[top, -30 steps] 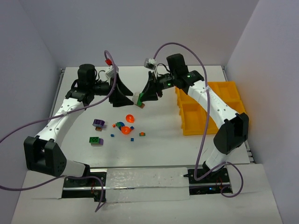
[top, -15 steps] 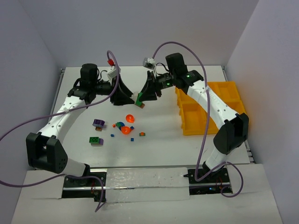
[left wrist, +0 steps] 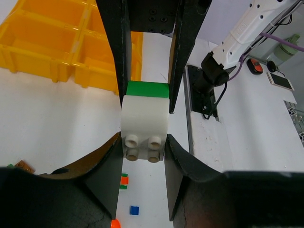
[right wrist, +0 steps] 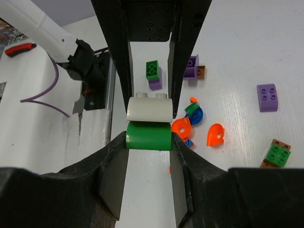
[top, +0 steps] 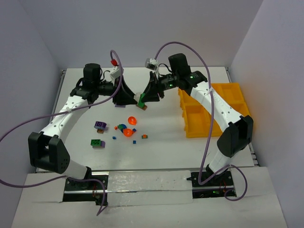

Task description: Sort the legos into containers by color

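Now that the left pincer (left wrist: 142, 145) has squeezed shut on the white brick (left wrist: 145, 116), with the right pincer (right wrist: 148, 140) gripping the green brick (right wrist: 148, 136) stuck to it, mid-air above the tabletop (top: 161, 133), I reckon they'll pull the two apart before anything reaches the yellow tray (top: 237, 102).

Bare tabletop (top: 161, 130) between legos (top: 127, 132) and tray (top: 194, 134); left pincer (left wrist: 142, 152), right pincer (right wrist: 148, 137), brick stack (left wrist: 145, 118) beyond.

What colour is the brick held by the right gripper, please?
Green brick; best seen from right wrist.
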